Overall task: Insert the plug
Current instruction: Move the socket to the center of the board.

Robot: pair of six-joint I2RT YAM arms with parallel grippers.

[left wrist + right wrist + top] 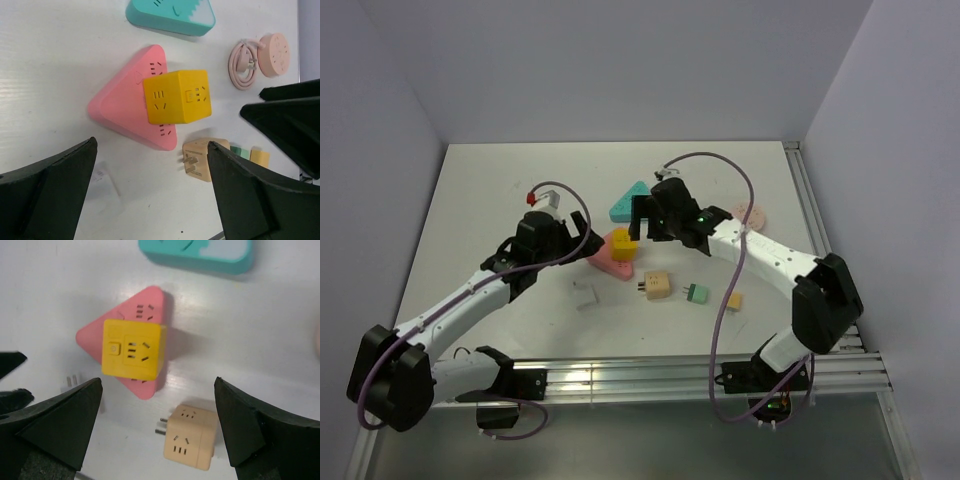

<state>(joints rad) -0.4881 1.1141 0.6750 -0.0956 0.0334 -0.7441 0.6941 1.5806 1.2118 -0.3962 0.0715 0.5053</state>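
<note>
A yellow cube plug (620, 245) (177, 97) (132, 350) stands on top of the pink triangular power strip (604, 264) (120, 107) (145, 305); its prongs are hidden beneath it. My left gripper (572, 243) (151, 150) hovers to the left of the strip, open, with nothing between its fingers. My right gripper (642, 222) (158, 382) hangs just to the right of the cube, above it and apart from it, also open and holding nothing. A tan cube plug (656, 286) (202, 159) (190, 437) lies on its side on the table, prongs pointing left.
A teal triangular strip (631, 203) (170, 15) (200, 252) lies behind. A pink round strip (752, 217) (272, 52) with coiled cord is at the right. A green plug (696, 293), a small yellow one (733, 300) and a white plug (586, 295) lie near the front.
</note>
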